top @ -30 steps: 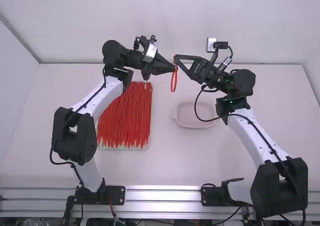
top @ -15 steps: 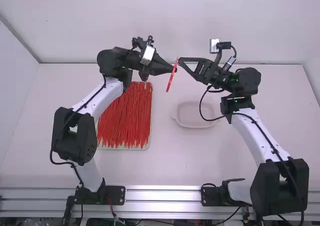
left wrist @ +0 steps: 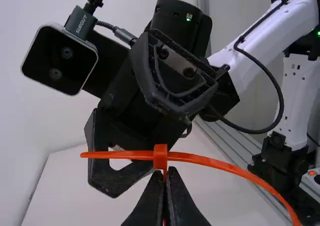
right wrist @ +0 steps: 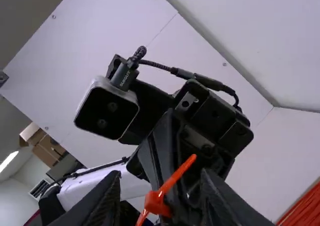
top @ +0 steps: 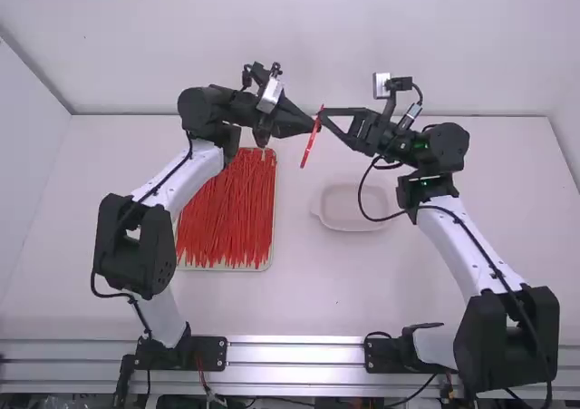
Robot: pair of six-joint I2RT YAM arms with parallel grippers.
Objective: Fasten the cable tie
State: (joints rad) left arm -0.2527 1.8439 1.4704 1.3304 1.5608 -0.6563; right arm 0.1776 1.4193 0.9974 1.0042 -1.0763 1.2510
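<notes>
"Where's that thin red plastic cable tie (top: 310,143)?"

"Up in the air, well above the white table (top: 91,191), between the two arms and toward the back wall. It hangs on a slant, top end at the fingertips."

"Who's got it?"

"The black left gripper (left wrist: 163,178). Its two fingers are pressed tight together just under the tie's small square head, pinching it. Strap sticks out on both sides of the head, short on one side, long and curving away on the other."

"And the black right gripper (right wrist: 159,175)?"

"Nose to nose with the left one. Its fingers are spread wide and the tie stands in the gap between them. I can't see either finger touching it."

"Is the tie looped shut?"

"I can't tell from here."

"What's down on the table?"

"A flat pale tray (top: 270,255) heaped with loose red ties (top: 231,209) lies beside the left arm. To its right, apart from it, sits a shallow clear plastic dish (top: 323,211), near the right arm."
</notes>
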